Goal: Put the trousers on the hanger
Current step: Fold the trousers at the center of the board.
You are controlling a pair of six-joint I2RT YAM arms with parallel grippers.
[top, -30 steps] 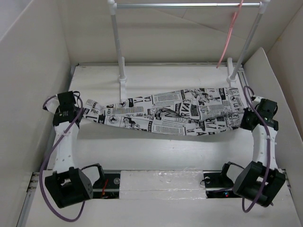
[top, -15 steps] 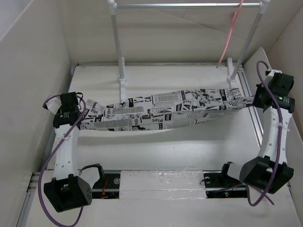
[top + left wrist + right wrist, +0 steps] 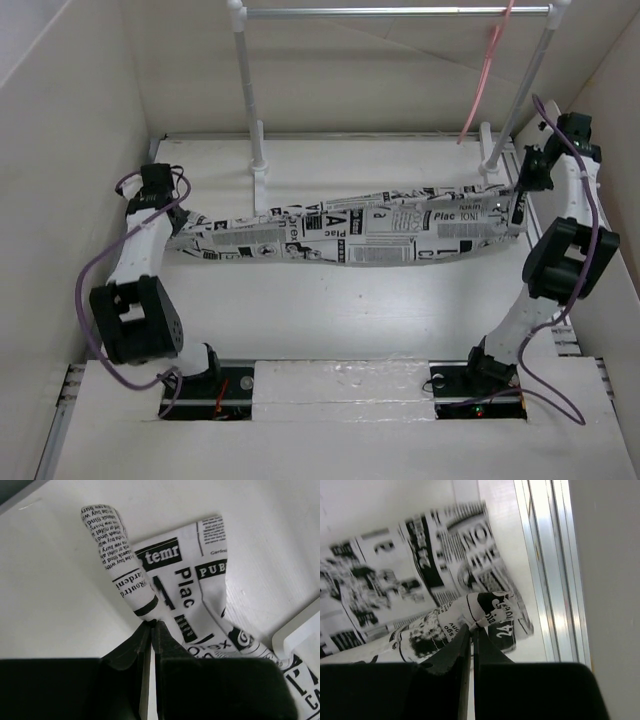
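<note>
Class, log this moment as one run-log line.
left gripper: shut on trousers; right gripper: shut on trousers; trousers: stretched between them; hanger: on rail, bare

Robot lab cell, not a home. I'm bolted to a mounting rail [image 3: 245,385] in front of the small clothes rack [image 3: 400,12]; bare white table [image 3: 330,310] under the rack; plain white panels [image 3: 60,150] left, right and behind it box everything in.

1 trousers [image 3: 400,225], 1 hanger [image 3: 487,70], 1 rack [image 3: 400,12], 2 arms: L arm [image 3: 140,245], R arm [image 3: 560,262].
</note>
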